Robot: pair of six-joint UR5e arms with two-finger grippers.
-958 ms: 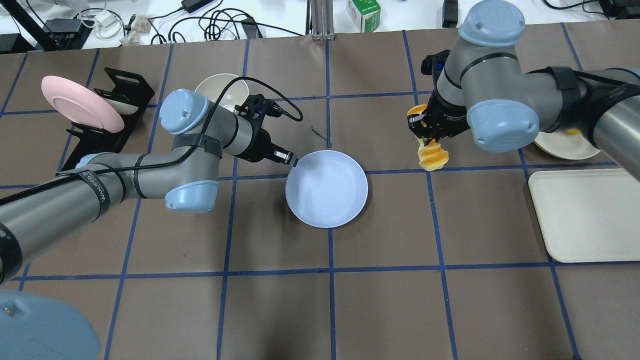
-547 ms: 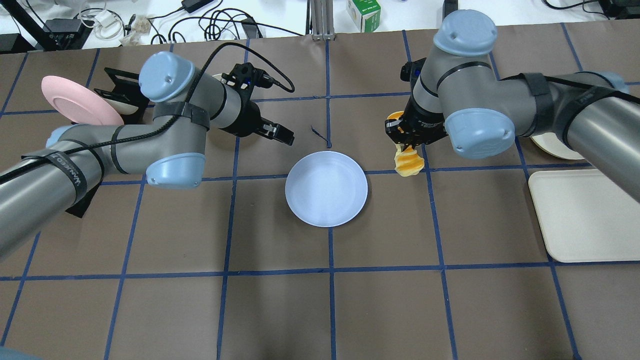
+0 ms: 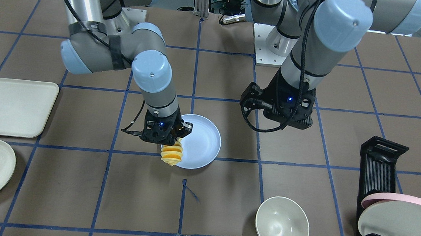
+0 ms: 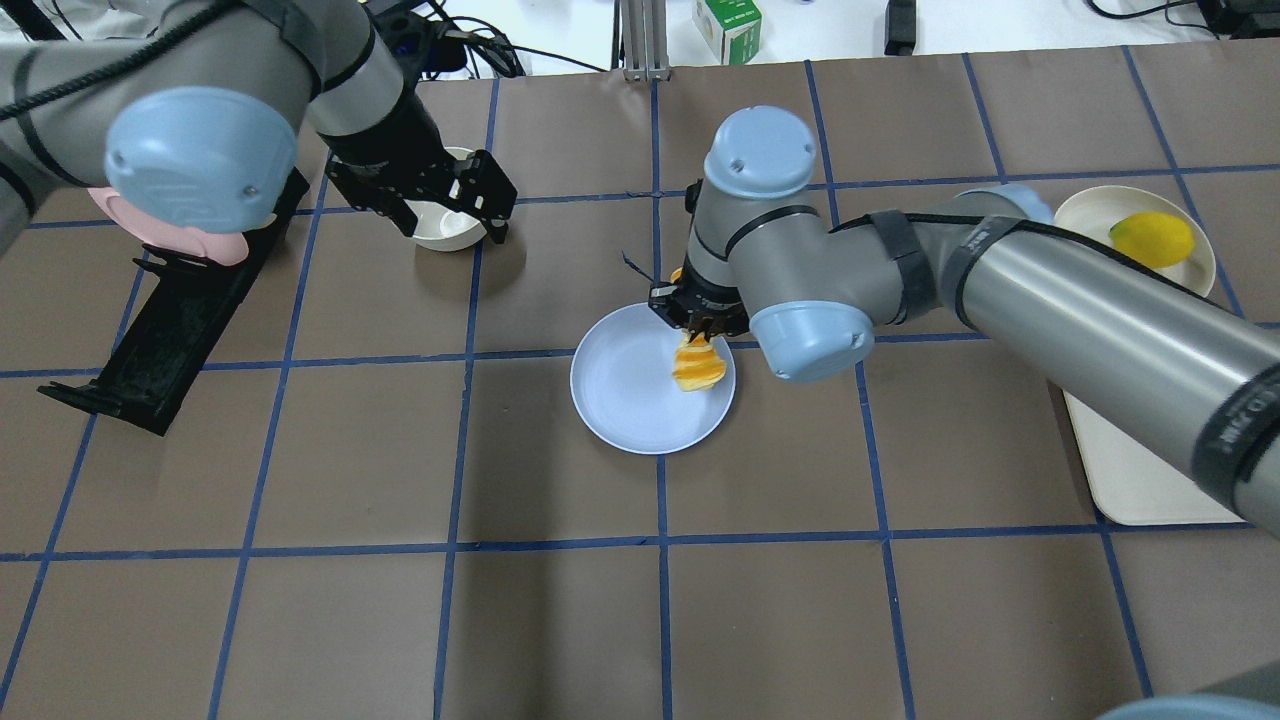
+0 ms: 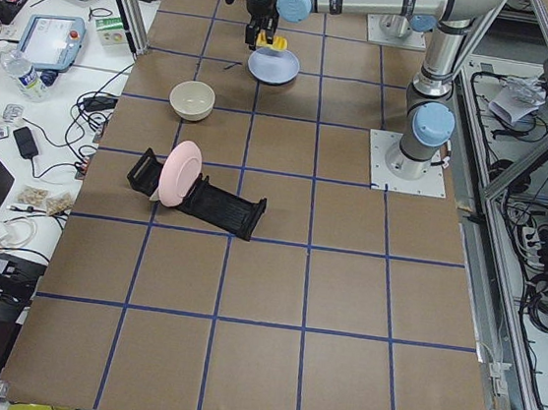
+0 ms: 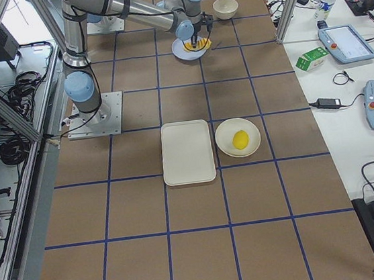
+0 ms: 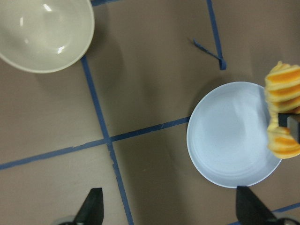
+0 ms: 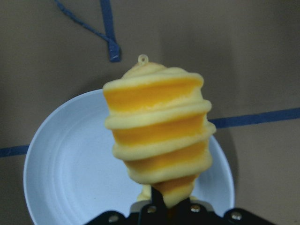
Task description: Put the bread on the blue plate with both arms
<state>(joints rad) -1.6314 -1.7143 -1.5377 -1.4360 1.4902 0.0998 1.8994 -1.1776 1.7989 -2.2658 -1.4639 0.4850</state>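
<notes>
My right gripper [image 4: 697,332] is shut on the bread [image 4: 698,366], a ridged pale-yellow and orange loaf. It holds the bread level over the right part of the blue plate [image 4: 630,390]. In the front view the gripper [image 3: 167,130] holds the bread [image 3: 172,155] at the plate's [image 3: 203,139] edge. The right wrist view shows the bread [image 8: 157,136] above the plate [image 8: 70,164]. My left gripper [image 4: 452,228] is open and empty, raised above the bare table beside the white bowl [image 4: 440,228], away from the plate. Its wrist view shows the bowl [image 7: 44,33], plate [image 7: 229,136] and bread [image 7: 283,112].
A black dish rack [image 4: 165,310] with a pink-rimmed plate [image 3: 401,200] stands at the left. A cream tray [image 3: 11,106] and a cream plate [image 4: 1085,215] with a yellow fruit [image 4: 1155,240] lie at the right.
My right arm carried the bread left, from beside the plate to over its right part. My left gripper let go of the plate's rim and drew up and back over the bare table.
</notes>
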